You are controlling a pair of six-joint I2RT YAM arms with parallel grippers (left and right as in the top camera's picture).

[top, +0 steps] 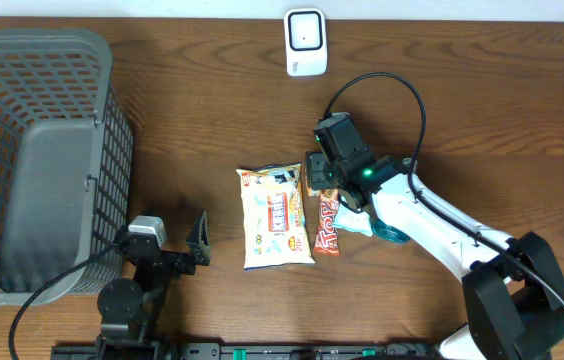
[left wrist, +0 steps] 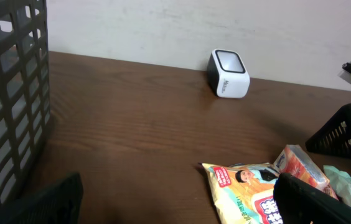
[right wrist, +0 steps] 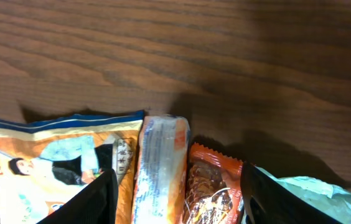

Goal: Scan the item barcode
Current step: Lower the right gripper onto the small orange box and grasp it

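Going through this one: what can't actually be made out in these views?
- Barcodes: none visible on the cream snack bag, orange-red wrapped bar or narrow white-and-blue packet; overhead print is too small.
- Pale teal packet: overhead, mostly under the right arm; right wrist, cut by the frame corner.
- Right hand: fingertips in view low in right wrist, covered overhead by its body; grip unclear.

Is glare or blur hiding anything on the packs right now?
Overhead: even light, sharp, no glare on the bag. Right wrist: shadow darkens the table at upper right; the bar is slightly soft. Left wrist: scanner crisp, nearest bag edge blurred.
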